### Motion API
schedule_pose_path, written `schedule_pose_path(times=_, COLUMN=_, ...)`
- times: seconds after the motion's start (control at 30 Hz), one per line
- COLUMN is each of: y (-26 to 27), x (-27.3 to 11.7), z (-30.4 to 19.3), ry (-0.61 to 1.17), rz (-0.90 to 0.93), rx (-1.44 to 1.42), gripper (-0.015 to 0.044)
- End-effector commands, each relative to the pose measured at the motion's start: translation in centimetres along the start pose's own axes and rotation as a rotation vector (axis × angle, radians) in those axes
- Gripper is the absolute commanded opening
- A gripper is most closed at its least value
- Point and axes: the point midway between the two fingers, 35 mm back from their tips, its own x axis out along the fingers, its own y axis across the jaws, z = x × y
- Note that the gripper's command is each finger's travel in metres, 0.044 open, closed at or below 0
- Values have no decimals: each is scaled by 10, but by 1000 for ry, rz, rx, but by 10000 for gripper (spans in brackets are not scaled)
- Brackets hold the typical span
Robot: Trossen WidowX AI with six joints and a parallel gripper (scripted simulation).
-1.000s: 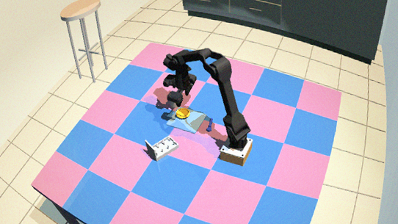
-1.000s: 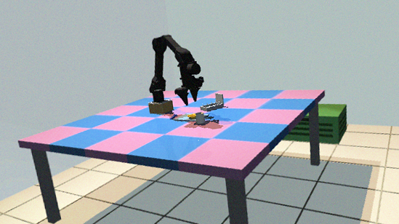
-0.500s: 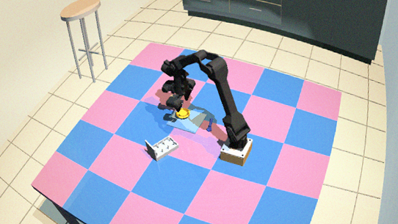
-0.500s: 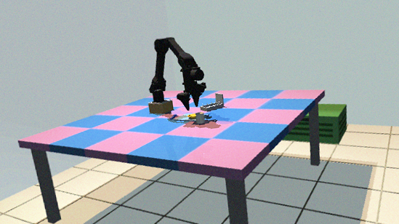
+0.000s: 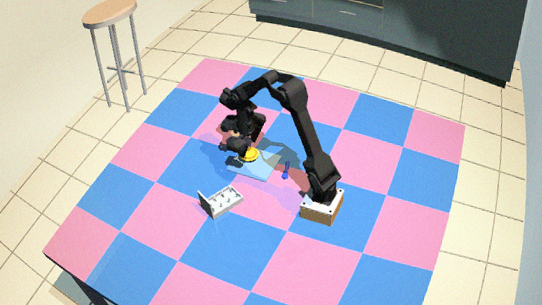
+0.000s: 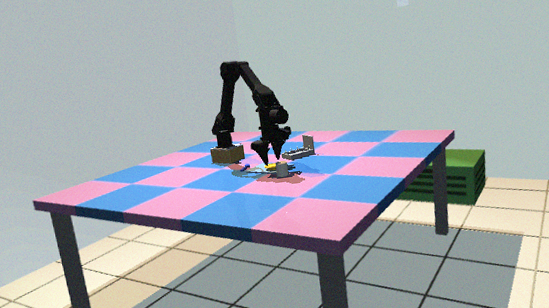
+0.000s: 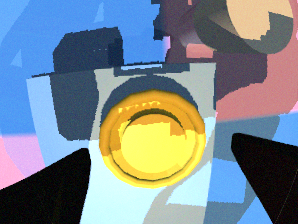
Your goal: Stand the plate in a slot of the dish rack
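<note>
A yellow round plate lies flat on a pale blue sheet. My gripper is open and points down just above the plate, one finger on each side of it in the wrist view, with nothing between them. In the top view the arm hides the fingertips. The dish rack has a white base with small pegs and a tall panel at one end. It stands apart from the plate and is empty.
A grey cylindrical cup with a tan top stands close beside the plate. A small blue utensil lies between the sheet and the arm's base block.
</note>
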Motion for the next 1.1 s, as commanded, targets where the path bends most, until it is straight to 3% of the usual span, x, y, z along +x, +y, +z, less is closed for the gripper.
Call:
schedule_pose_path(times=0.0, y=1, x=11, z=-3, ry=15, rz=3, rx=5, gripper=400)
schedule_pose_path(times=0.67, y=4, x=27, z=-4, ry=15, rz=3, rx=5, gripper=373)
schedule_pose_path(times=1.03, y=4, x=27, z=-4, ry=15, rz=3, rx=5, gripper=300)
schedule_pose_path(times=1.07, y=4, x=27, z=-4, ry=15, rz=3, rx=5, gripper=274)
